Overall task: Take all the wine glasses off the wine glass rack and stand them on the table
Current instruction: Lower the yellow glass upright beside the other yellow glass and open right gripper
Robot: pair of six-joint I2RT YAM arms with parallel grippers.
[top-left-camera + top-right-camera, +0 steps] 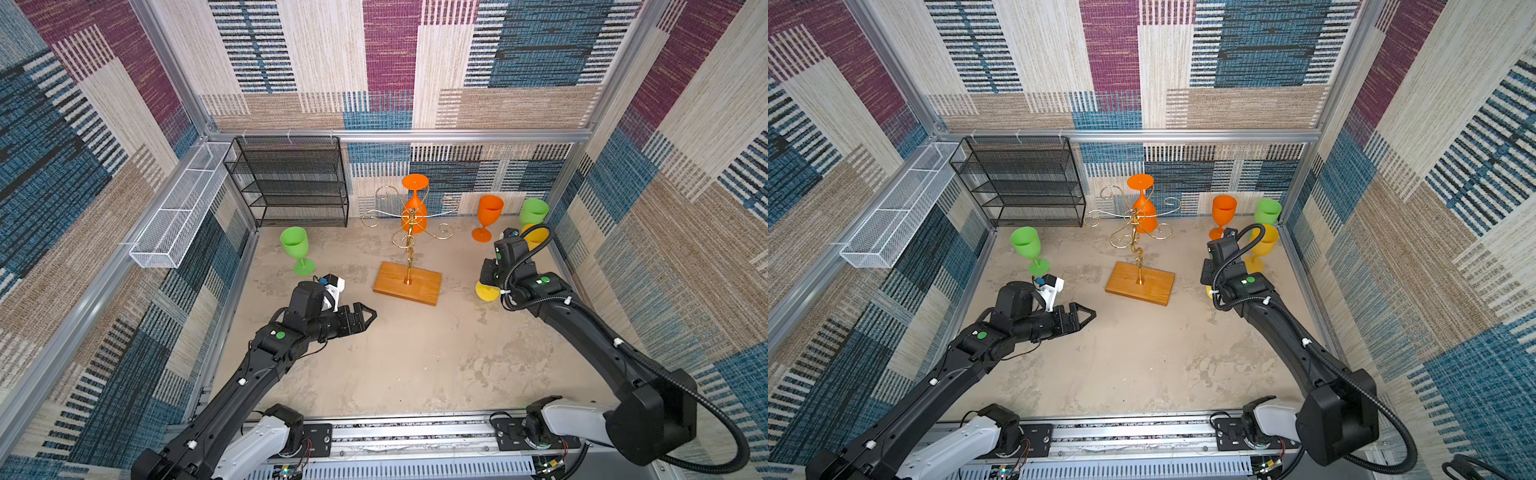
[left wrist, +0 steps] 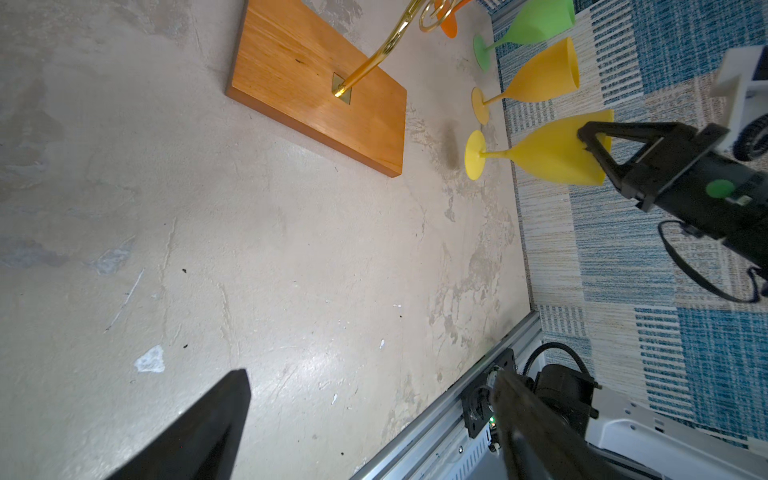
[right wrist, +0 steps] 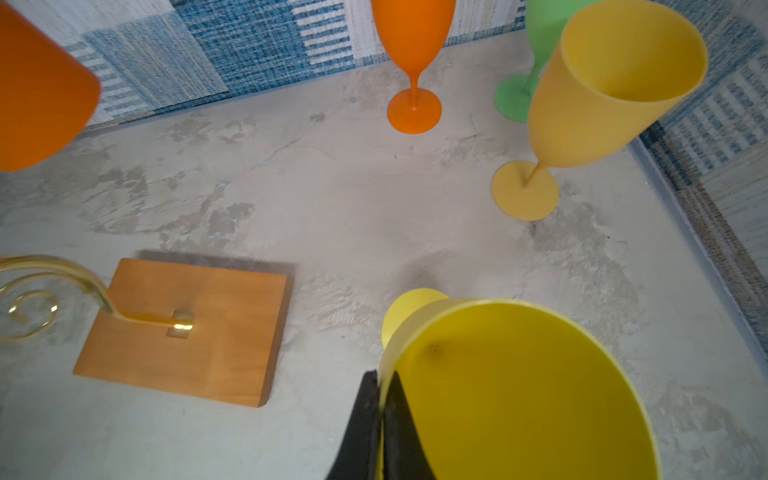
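The rack (image 1: 409,282) stands mid-desk (image 1: 395,365): thin gold wire, a twisted stem, curled arms and an orange-brown wooden base. One orange glass (image 1: 414,205) hangs upside down on its far side. There are six glasses in all: two orange, two green, two yellow. The right tool (image 3: 381,386) pinches the rim of a bright yellow glass (image 3: 519,395), just right of the base. The left tool (image 1: 371,314) gapes wide and empty, near-left of the rack.
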